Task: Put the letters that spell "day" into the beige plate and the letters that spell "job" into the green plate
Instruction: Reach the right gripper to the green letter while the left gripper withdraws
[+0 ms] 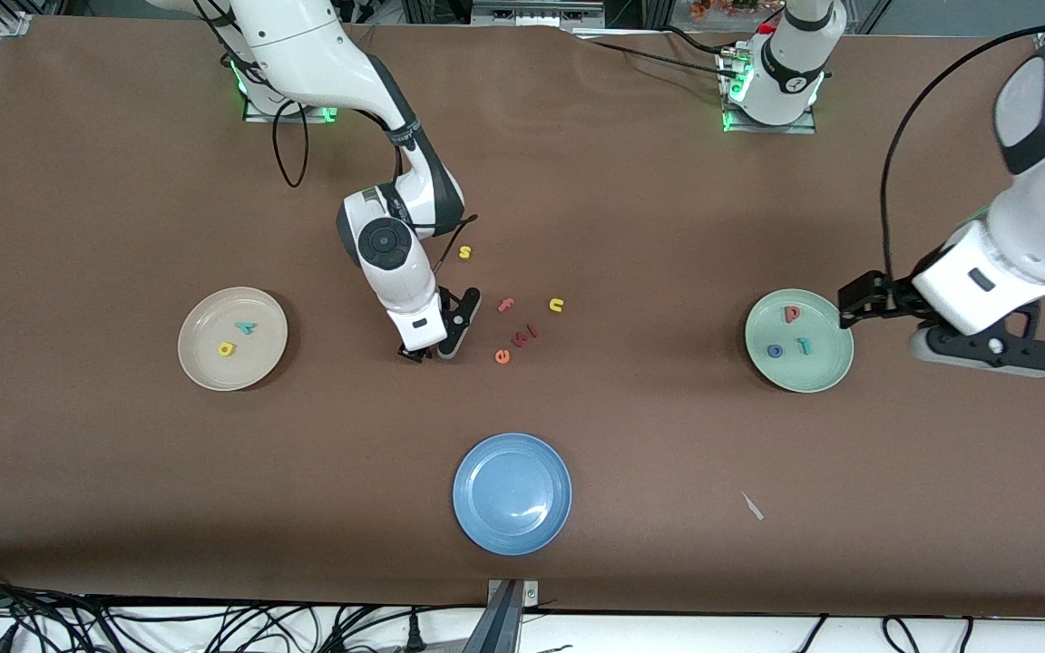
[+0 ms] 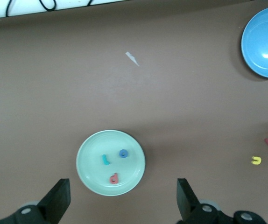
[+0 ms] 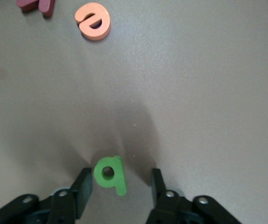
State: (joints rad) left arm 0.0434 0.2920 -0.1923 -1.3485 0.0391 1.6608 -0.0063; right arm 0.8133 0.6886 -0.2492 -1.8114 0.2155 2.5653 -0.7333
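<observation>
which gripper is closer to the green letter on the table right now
Right. The right gripper straddles the green letter, fingers either side; the left gripper hangs beside the green plate.

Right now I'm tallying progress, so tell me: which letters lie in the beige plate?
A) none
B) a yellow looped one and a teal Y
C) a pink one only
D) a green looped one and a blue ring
B: the beige plate holds only the yellow looped letter and the teal Y; the green looped letter lies on the table between the fingers of the right gripper.
</observation>
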